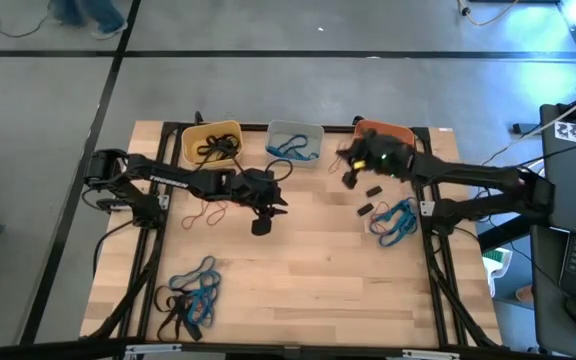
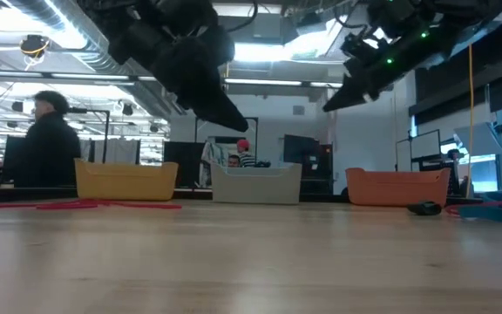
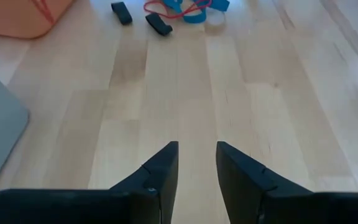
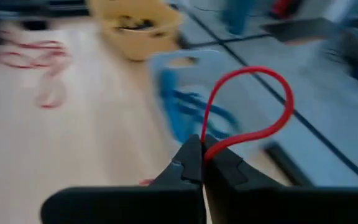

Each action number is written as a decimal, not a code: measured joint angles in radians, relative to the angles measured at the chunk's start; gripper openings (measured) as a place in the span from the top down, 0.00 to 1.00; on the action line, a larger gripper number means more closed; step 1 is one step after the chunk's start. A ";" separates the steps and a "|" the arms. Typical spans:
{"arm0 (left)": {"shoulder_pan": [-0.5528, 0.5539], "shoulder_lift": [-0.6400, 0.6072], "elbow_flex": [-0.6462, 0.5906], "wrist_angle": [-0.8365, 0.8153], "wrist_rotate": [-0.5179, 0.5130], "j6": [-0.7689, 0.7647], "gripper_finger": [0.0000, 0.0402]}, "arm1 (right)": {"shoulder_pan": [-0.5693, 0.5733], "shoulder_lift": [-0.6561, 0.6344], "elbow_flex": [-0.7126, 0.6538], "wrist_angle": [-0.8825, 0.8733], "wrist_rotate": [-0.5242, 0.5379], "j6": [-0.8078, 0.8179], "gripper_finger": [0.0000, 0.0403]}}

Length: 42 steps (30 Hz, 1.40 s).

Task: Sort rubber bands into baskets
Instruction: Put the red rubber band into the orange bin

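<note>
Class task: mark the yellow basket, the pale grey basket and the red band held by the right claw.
yellow basket (image 1: 186, 136), high view, on its left rim.
pale grey basket (image 2: 257, 187), low view, on its front wall.
red band (image 4: 252, 72), right wrist view, on the top of its loop.

Center of the table (image 1: 308, 270) is wide open wood, easy pass. Baskets (image 1: 294, 140) wall off the top edge; band piles sit lower left (image 1: 190, 296) and mid-right (image 1: 395, 221).
</note>
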 joint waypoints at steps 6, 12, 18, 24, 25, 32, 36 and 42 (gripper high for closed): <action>0.000 0.000 -0.022 0.020 0.000 0.000 0.75 | -0.173 -0.058 0.000 -0.080 0.002 -0.010 0.99; 0.000 0.000 -0.022 0.022 0.000 0.000 0.75 | -0.332 -0.056 0.000 -0.101 0.002 -0.010 0.99; 0.000 0.000 -0.022 0.021 0.000 0.000 0.75 | -0.450 -0.055 0.000 -0.128 0.001 -0.010 0.99; 0.000 0.001 -0.022 0.020 0.000 0.004 0.75 | -0.518 -0.040 -0.025 -0.126 -0.001 -0.001 0.99; 0.000 0.001 -0.022 0.020 0.000 0.004 0.75 | -0.525 -0.028 -0.029 -0.128 -0.001 0.007 0.99; 0.000 0.001 -0.022 0.010 0.000 0.001 0.75 | -0.534 0.083 -0.055 -0.129 0.000 0.028 0.99; 0.000 0.001 -0.022 0.004 0.000 -0.005 0.75 | -0.534 0.146 -0.055 -0.145 0.000 0.029 0.99; 0.000 0.001 -0.022 0.004 0.000 -0.009 0.75 | -0.534 0.210 -0.056 -0.197 -0.001 0.030 0.91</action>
